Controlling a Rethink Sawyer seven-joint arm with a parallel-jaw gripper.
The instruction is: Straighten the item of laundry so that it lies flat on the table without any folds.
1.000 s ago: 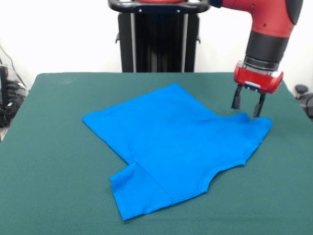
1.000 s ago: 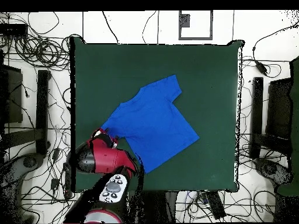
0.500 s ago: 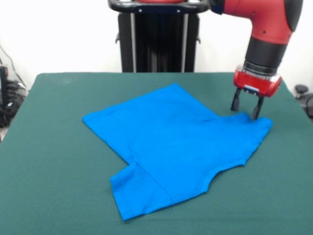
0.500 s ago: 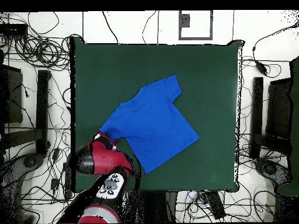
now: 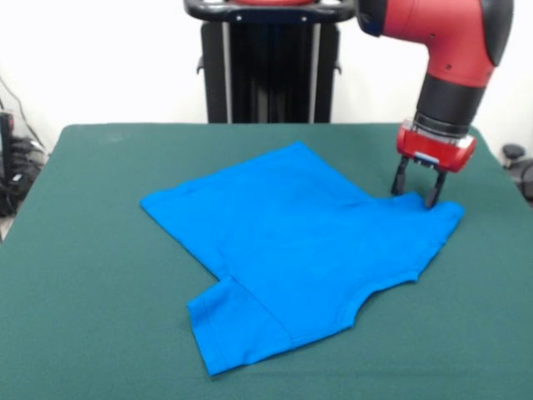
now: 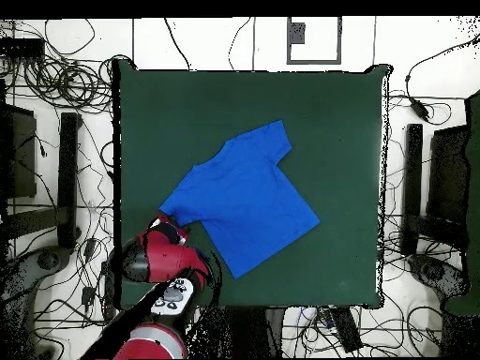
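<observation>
The item of laundry [image 5: 291, 242] is a bright blue T-shirt spread over the middle of the dark green table [image 5: 83, 275]. In the front view one sleeve points toward the front edge and the other toward the right. My gripper [image 5: 414, 190] hangs open just above the far edge of the right sleeve, its two dark fingers apart with nothing between them. Seen from overhead, the shirt [image 6: 241, 197] lies diagonally and the red arm covers the gripper [image 6: 169, 225] at the shirt's lower-left sleeve tip.
A black pedestal [image 5: 268, 67] stands behind the table's far edge. Cables and black stands [image 6: 67, 178] lie on the floor all around the table in the overhead view.
The arm has drawn slightly back toward the robot and the gripper has shifted a little along the sleeve edge, still open. The shirt has not moved.
</observation>
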